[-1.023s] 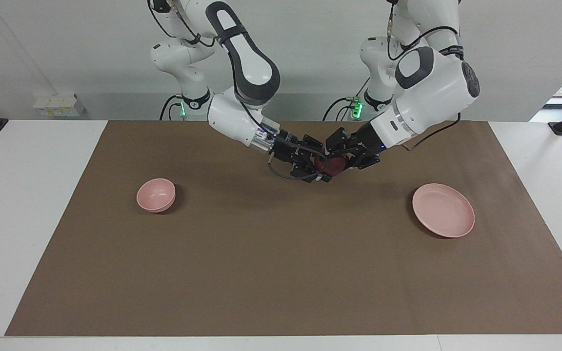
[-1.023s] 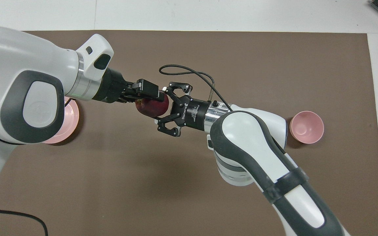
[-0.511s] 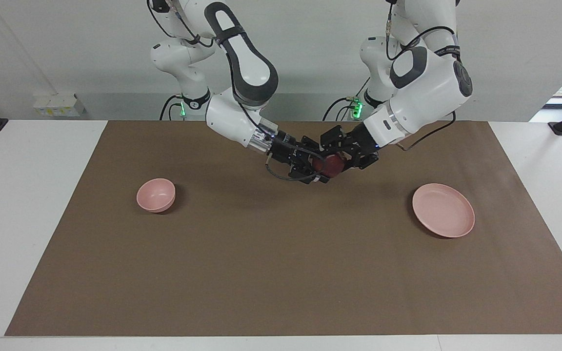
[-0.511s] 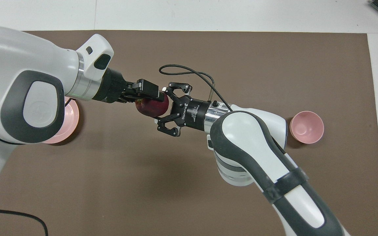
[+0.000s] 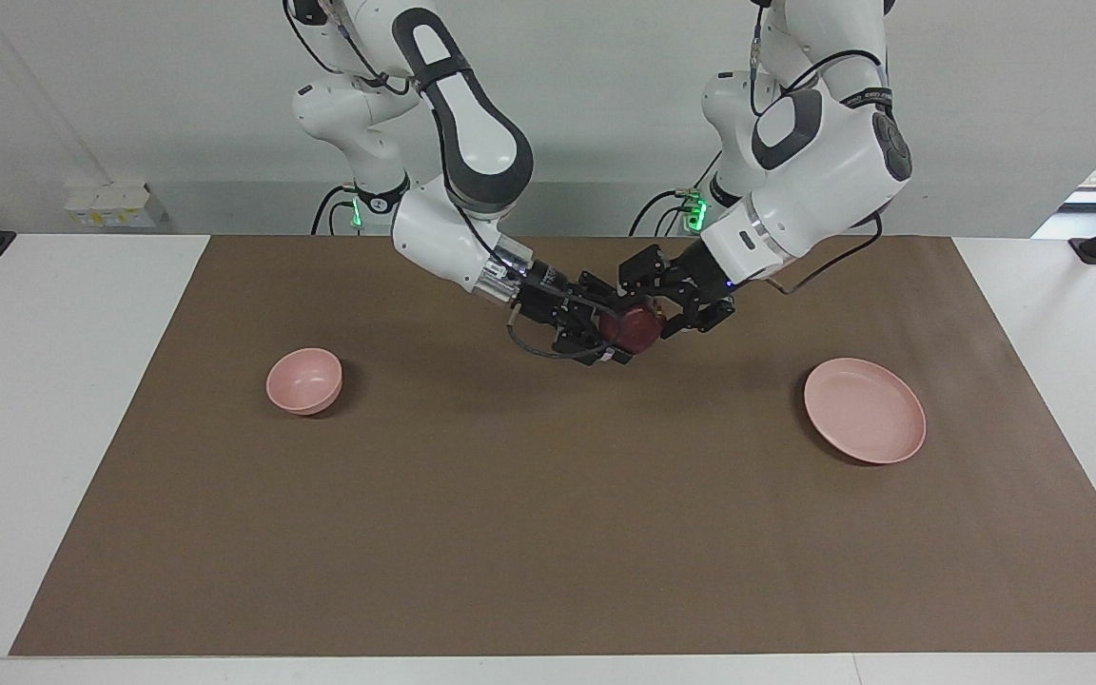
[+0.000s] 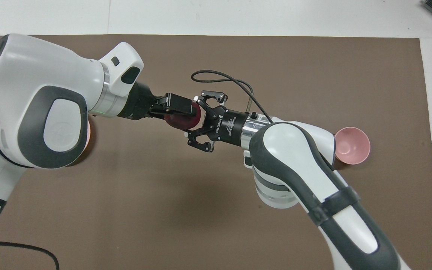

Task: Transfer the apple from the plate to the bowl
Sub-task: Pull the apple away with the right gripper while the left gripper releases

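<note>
The dark red apple point(image 5: 632, 330) hangs in the air over the brown mat, between the plate and the bowl. My left gripper point(image 5: 651, 310) is open at it; in the overhead view its fingers point(image 6: 178, 105) overlap the apple point(image 6: 180, 120). My right gripper point(image 5: 608, 335) meets it from the right arm's end. It is shut, with its jaws gripping the apple point(image 6: 194, 120). The pale pink plate point(image 5: 864, 411) lies empty toward the left arm's end, almost wholly hidden under the left arm in the overhead view. The small pink bowl point(image 5: 304, 380) stands empty toward the right arm's end point(image 6: 352, 145).
A brown mat point(image 5: 548, 533) covers the table between white margins. A black cable point(image 6: 223, 77) loops from the right gripper's wrist. Both forearms cross the mat's middle at the robots' end.
Both grippers and the apple have shifted together a little toward the right arm's end of the table. The left gripper has let go of the apple; the right gripper holds it.
</note>
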Available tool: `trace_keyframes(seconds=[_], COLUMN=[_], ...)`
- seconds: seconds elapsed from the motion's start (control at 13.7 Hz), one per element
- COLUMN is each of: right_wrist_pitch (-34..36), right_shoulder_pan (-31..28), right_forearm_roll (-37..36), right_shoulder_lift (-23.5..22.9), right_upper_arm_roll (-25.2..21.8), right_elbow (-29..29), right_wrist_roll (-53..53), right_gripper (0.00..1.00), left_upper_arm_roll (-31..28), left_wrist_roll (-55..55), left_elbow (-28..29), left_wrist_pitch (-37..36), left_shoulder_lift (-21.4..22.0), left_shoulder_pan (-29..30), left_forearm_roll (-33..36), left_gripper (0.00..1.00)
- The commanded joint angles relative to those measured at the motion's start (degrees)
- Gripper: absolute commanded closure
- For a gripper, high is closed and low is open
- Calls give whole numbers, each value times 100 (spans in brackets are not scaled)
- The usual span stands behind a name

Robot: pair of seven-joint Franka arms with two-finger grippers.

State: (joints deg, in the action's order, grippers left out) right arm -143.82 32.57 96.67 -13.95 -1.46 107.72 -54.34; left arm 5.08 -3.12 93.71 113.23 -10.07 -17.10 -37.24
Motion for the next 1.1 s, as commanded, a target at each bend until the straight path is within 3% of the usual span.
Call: trace_keyframes(seconds=[0.0,0.22,0.44,0.66,0.8,1.02], right_wrist_pitch=[-145,-120,-129,-68,-33,72], right_shoulder_pan=[-5,-110,-400,-847,-1094,-1409], right_forearm_roll=[-235,-709,-1421,-2149,-2528,-3747], right_shoulder_lift=[147,165,68,-2,24,558], right_upper_arm_roll=[14,-3,-12,-3,-12,-47], right_elbow=[205,328,398,408,460,950], right_wrist_roll=[283,380,589,1002,1528,1759], right_gripper=[100,100,100,100,100,100], left_upper_arm_roll=[-69,-69,-174,-201,-209,-218], left_wrist_roll=[-198,-566,-541,-462,28,610], left_elbow=[-11,-2,24,-2,-2,51], left_wrist_pitch=[15,14,-12,-21,67,94], left_shoulder_lift=[120,164,155,155,129,129], left_shoulder_pan=[-66,-57,92,329,530,901], left_forearm_roll=[198,1293,2103,3342,3556,3548], left_gripper=[0,0,0,0,0,0])
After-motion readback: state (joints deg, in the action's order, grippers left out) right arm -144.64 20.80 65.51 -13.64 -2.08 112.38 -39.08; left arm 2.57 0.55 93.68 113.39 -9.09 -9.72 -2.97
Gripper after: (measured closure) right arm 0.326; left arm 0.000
